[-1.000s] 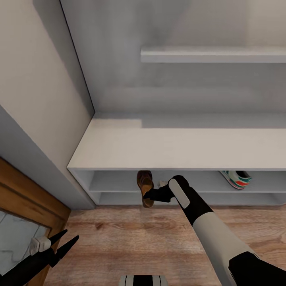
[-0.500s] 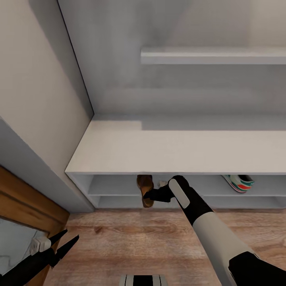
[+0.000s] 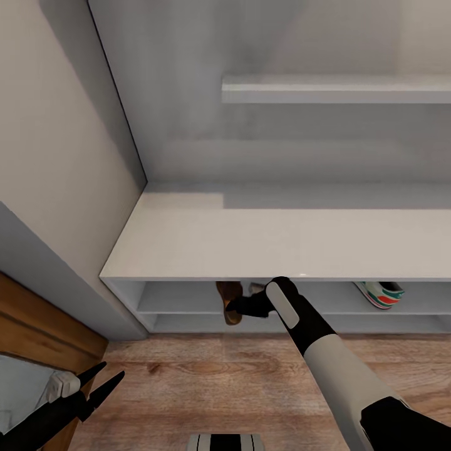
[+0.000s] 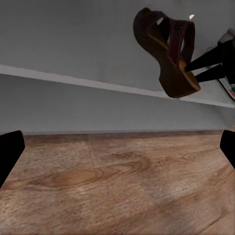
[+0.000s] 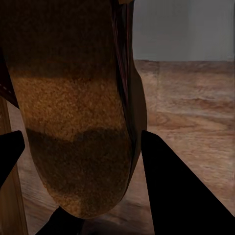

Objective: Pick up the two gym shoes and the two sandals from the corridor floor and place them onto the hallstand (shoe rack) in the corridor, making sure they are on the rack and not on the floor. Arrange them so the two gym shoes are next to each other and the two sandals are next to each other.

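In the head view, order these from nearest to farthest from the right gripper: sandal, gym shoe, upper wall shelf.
1. sandal, held in the right gripper, at the rack's opening.
2. gym shoe, on the rack's shelf, to the right.
3. upper wall shelf, high on the wall behind.

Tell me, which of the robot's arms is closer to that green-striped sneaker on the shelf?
The right. Its fingers grip a sandal a little way from the sneaker; the left fingers hang open far off, over the floor.

- The camera shifted; the hallstand top edge sat lower in view.
- The sandal held by the right gripper showed less below that edge.
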Tool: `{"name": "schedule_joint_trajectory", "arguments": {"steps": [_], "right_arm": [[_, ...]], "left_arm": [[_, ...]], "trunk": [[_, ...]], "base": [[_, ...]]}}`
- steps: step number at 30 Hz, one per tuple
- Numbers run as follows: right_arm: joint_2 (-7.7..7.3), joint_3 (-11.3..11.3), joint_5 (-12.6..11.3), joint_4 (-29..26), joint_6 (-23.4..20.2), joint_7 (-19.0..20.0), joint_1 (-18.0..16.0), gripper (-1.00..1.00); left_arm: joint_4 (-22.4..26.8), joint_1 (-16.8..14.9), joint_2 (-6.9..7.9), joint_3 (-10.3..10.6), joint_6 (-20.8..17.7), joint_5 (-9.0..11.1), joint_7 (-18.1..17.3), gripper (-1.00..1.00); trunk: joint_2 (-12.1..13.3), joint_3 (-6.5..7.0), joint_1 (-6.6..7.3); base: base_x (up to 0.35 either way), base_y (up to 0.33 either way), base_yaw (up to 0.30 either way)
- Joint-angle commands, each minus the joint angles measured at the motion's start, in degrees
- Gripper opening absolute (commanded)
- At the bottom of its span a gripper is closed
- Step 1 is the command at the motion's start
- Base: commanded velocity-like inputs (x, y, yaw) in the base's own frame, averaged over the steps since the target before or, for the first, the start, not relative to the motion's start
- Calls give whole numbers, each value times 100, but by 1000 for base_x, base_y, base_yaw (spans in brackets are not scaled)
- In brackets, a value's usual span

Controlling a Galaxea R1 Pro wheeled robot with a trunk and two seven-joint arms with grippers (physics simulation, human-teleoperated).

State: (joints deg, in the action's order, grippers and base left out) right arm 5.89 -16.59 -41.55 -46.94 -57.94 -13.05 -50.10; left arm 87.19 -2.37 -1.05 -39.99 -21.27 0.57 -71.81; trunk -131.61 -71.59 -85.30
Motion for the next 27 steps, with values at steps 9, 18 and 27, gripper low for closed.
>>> {"name": "schedule_joint_trajectory", "arguments": {"steps": [9, 18, 27], "right_arm": [[0, -21, -19, 8, 815, 3, 0, -100], [0, -28, -12, 167, 1059, 4, 11, -100], [-1, -28, -11, 351, 1421, 4, 16, -100]], "left_arm": [[0, 0, 0, 0, 0, 13, 0, 100], [0, 0, 0, 0, 0, 13, 0, 100], [0, 0, 0, 0, 0, 28, -3, 100]], "trunk": [[0, 0, 0], [0, 0, 0], [0, 0, 0]], "base": [[0, 0, 0], [0, 0, 0], [0, 0, 0]]}}
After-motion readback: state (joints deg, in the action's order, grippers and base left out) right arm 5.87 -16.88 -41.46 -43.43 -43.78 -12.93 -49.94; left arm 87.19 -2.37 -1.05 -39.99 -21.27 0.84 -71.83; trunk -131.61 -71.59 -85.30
